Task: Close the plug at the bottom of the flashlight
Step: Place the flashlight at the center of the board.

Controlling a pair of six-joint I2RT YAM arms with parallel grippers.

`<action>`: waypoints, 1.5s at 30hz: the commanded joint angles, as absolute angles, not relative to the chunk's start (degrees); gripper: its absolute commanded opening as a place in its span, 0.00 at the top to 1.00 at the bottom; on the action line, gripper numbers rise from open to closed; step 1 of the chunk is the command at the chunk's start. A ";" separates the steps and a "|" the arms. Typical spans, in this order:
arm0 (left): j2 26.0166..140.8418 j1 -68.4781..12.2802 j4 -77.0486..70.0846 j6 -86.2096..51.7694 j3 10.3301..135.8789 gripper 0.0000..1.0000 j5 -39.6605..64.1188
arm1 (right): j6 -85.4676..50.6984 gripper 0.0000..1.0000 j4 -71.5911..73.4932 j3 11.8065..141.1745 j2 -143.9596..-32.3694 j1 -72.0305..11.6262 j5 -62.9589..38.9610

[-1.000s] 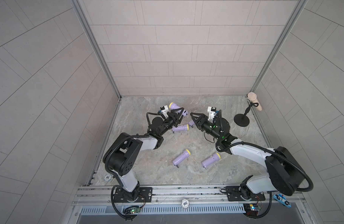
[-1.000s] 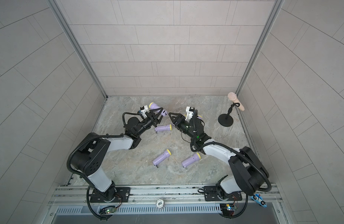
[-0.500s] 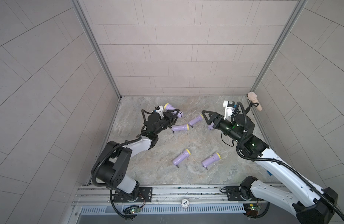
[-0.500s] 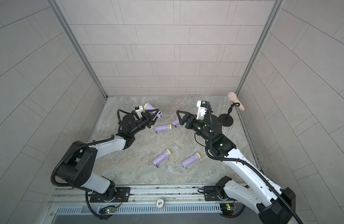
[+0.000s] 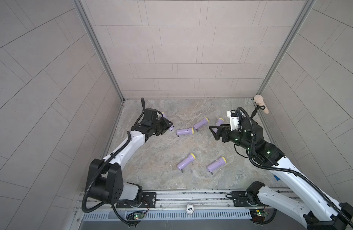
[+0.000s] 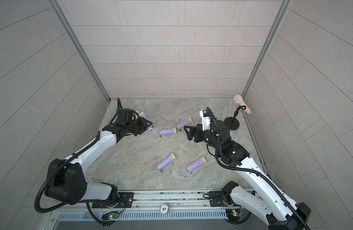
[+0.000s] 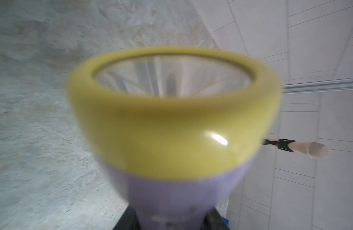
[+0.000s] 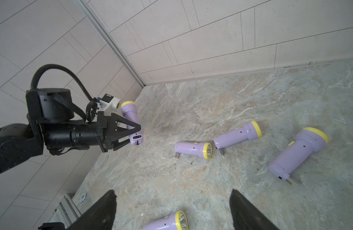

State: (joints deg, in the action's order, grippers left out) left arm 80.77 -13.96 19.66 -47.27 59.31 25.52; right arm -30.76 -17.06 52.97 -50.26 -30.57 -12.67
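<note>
The left gripper [image 5: 167,127] is clamped on the body of the held flashlight [image 8: 130,117], which is lifted off the floor [image 5: 151,159] at the far left. This flashlight is purple with a yellow head, which fills the left wrist view [image 7: 171,129]. Its base [image 8: 136,139] points right, toward the other arm, and shows a dark slot. Whether its plug lies folded flat cannot be told.

The right gripper [image 5: 213,133] hangs above the floor on the right with its fingers spread wide and nothing between them, well apart from the left gripper.

5 loose flashlights [image 5: 185,131] lie on the floor, each with its plug [image 8: 177,155] sticking out of the base. 2 lie just beside each other at the far middle, 1 just beyond the right gripper, and 2 nearer, in the middle.

A mic [image 5: 261,103] on a stand is at the far right corner.
</note>
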 commanded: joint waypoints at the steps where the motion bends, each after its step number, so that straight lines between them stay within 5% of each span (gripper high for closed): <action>1: 84.17 -12.80 35.59 -33.29 65.40 1.00 20.07 | -25.55 0.09 -18.96 52.13 -48.59 -30.34 -13.14; 22: 112.35 -6.51 54.87 -16.17 87.67 1.00 0.91 | -23.64 0.08 -14.63 47.16 -48.17 -31.09 -17.73; 45: 121.72 -6.51 57.08 -14.33 94.04 1.00 -2.72 | -23.60 0.08 -14.50 46.75 -48.19 -31.53 -18.33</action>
State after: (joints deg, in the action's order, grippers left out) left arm 121.64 -6.76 55.00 -15.33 92.36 -1.67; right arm -24.38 -15.25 47.33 -48.66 -31.14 -18.00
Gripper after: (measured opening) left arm 0.412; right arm 0.921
